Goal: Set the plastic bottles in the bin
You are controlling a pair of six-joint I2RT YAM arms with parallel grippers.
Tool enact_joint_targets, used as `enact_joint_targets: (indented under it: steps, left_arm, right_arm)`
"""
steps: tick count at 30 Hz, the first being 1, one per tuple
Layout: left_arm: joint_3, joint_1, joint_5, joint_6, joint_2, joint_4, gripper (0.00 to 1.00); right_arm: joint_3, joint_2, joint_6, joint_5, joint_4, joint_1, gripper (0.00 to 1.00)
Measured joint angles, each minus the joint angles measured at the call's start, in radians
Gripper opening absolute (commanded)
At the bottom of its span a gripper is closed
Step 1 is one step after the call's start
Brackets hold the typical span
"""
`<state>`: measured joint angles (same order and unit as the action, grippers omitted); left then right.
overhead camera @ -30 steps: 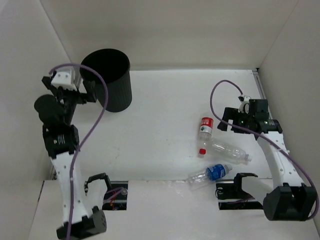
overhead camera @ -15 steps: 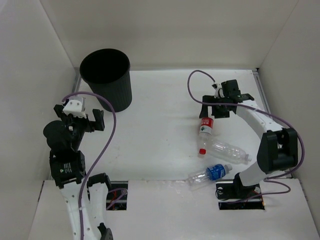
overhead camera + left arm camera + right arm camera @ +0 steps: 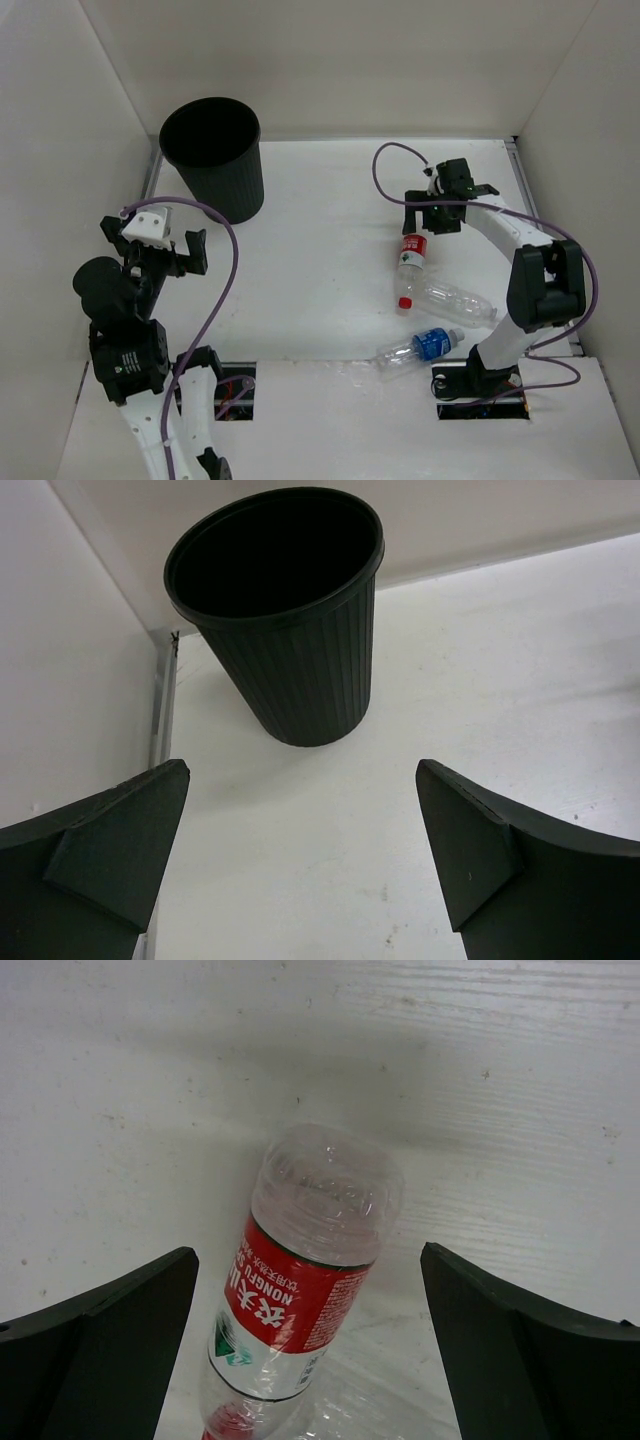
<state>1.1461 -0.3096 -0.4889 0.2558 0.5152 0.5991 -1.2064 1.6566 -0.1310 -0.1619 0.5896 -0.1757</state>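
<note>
The black ribbed bin (image 3: 212, 160) stands at the far left and shows in the upper part of the left wrist view (image 3: 285, 610). Three bottles lie at the right: the clear red-label, red-cap bottle (image 3: 410, 262), the plain clear bottle (image 3: 458, 302) and the blue-label bottle (image 3: 420, 348). The orange bottle is not in view. My right gripper (image 3: 432, 224) is open just over the base end of the red-label bottle (image 3: 300, 1280), one finger on each side, not touching it (image 3: 308, 1260). My left gripper (image 3: 153, 240) is open and empty, near of the bin (image 3: 300, 850).
White walls close the table in at the left, back and right. A purple cable loops over each arm. The arm bases and two cut-outs sit at the near edge.
My left gripper has drawn back from the bin's rim towards the near side. My right arm has swung left and far, from the right edge to over the red-label bottle.
</note>
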Motion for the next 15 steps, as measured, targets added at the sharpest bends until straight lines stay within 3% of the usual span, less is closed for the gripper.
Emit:
enact_joint_targets:
  steps: [15]
  left_arm:
    - [0.082, -0.039, -0.055, 0.013, 0.010, 0.027, 1.00]
  right_arm:
    - [0.106, -0.031, -0.051, 0.039, -0.027, -0.008, 0.86]
